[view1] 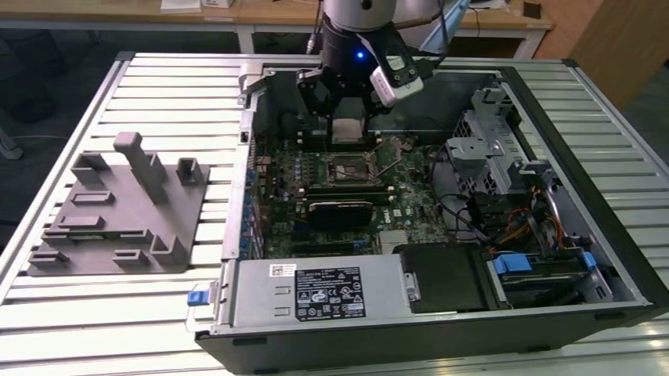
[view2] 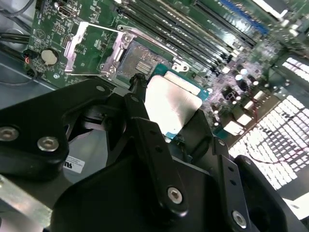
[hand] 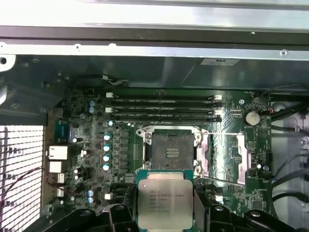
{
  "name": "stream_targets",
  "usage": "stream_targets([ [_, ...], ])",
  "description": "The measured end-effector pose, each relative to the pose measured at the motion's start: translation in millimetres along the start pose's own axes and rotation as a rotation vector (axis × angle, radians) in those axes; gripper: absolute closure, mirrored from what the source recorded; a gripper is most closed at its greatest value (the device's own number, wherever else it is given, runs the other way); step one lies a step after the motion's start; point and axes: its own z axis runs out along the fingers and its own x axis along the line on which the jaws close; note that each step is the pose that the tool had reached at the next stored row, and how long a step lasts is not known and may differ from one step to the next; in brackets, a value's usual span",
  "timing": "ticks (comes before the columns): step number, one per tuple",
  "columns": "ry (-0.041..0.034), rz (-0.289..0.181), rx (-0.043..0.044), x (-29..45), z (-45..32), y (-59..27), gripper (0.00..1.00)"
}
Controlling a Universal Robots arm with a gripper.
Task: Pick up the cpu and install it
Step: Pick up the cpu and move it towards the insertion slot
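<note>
Just 12 o'clock of socket (view1: 348,168), exterior view: I'm holding cpu (view1: 347,127), hand (view1: 347,133) clamping its edges; carrying step, seating probably needing squared alignment.

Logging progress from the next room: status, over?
Gripper shut on cpu, held above motherboard, not yet seated. Socket open, load plate flipped back. Nothing seen blocking it.

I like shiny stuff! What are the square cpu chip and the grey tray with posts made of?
The cpu top looks like silvery metal: it gleams pale in both wrist views. Its green edge looks like circuit board. The grey tray looks like matte plastic, dull with no glints.
</note>
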Motion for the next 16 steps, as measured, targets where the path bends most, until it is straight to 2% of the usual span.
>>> stream_targets([
  [8, 0.0029, 0.0, 0.0004, -6.6, 14.9, 6.8, 0.45],
  [16, 0.0077, 0.0, 0.0005, -17.1, 30.1, 11.0, 0.45],
])
